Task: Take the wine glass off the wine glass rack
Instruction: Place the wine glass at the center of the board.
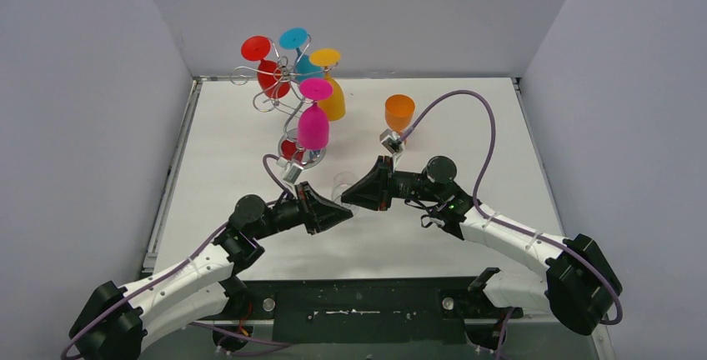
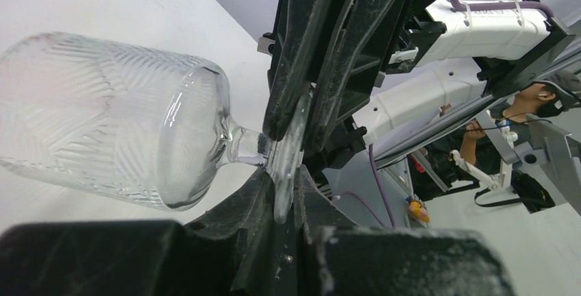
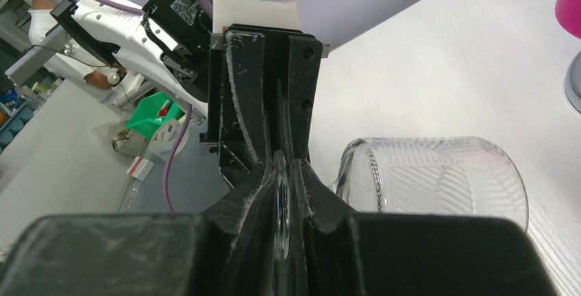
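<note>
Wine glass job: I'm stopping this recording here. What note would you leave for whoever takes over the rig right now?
Claws: the left claw is shut on the foot of the clear wine glass; the right claw is shut on the same foot from the opposite side.
Things: the glass lies sideways between them, well above the table. Four coloured glasses hang on the wine glass rack; an orange glass stands apart.
Done: clear glass is off the rack.
Left: probably one claw releases and the glass is set down.

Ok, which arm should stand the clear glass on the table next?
Left, likely: the right gripper, jaws shut on the clear wine glass foot, has the orange glass standing on its side of the table.
</note>
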